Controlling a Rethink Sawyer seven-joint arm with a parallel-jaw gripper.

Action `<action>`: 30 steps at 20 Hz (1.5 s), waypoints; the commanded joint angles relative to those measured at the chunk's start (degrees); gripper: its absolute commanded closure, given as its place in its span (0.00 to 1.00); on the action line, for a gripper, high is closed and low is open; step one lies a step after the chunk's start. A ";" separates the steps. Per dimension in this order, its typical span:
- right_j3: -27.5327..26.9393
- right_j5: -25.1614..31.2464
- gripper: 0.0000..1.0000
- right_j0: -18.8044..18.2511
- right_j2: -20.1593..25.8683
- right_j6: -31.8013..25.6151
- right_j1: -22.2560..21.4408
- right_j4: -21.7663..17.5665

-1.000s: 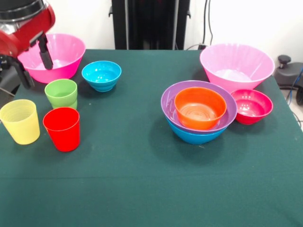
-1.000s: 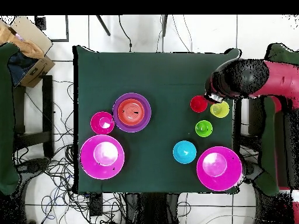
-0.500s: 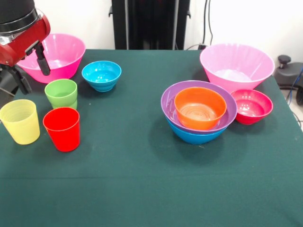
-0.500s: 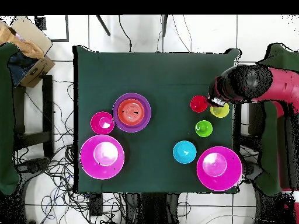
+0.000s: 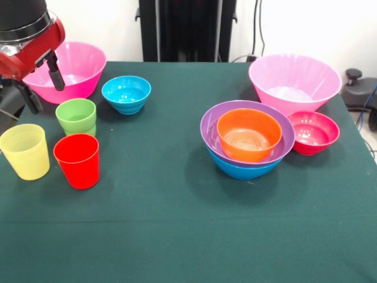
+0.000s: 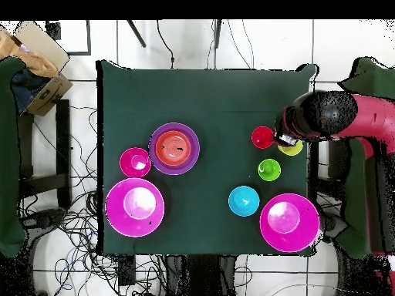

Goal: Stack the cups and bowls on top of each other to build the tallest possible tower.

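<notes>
The yellow cup [image 5: 25, 151], red cup [image 5: 77, 160] and green cup [image 5: 76, 117] stand upright and apart at the left. The tower is an orange bowl [image 5: 249, 134] nested in a purple bowl [image 5: 207, 125], nested in a blue bowl [image 5: 241, 170]. Two large pink bowls [image 5: 70, 71] [image 5: 294, 82], a cyan bowl [image 5: 126, 93] and a crimson bowl [image 5: 313, 132] stand alone. My gripper [image 5: 43, 84] is open and empty, above the table's left edge beside the green cup. In the overhead view the gripper [image 6: 287, 139] hangs over the yellow cup [image 6: 293, 149], next to the red cup [image 6: 262, 137].
The green cloth table [image 5: 177, 224] ends just left of the yellow cup. A black stand [image 5: 187, 29] rises behind the far edge. In the overhead view a cardboard box [image 6: 35, 65] and chairs [image 6: 38, 162] flank the table.
The arm's head has shifted slightly toward the table's side edge by the yellow cup, and the fingers have moved a little. No cup or bowl has moved.
</notes>
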 commanded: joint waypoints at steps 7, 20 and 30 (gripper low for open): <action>1.92 6.33 0.00 2.44 -3.59 -4.81 -3.13 -0.23; 12.67 -0.45 0.00 -1.76 -4.80 -2.54 -7.63 0.27; 19.07 -7.40 0.00 -5.85 -4.43 -1.87 -6.99 -1.24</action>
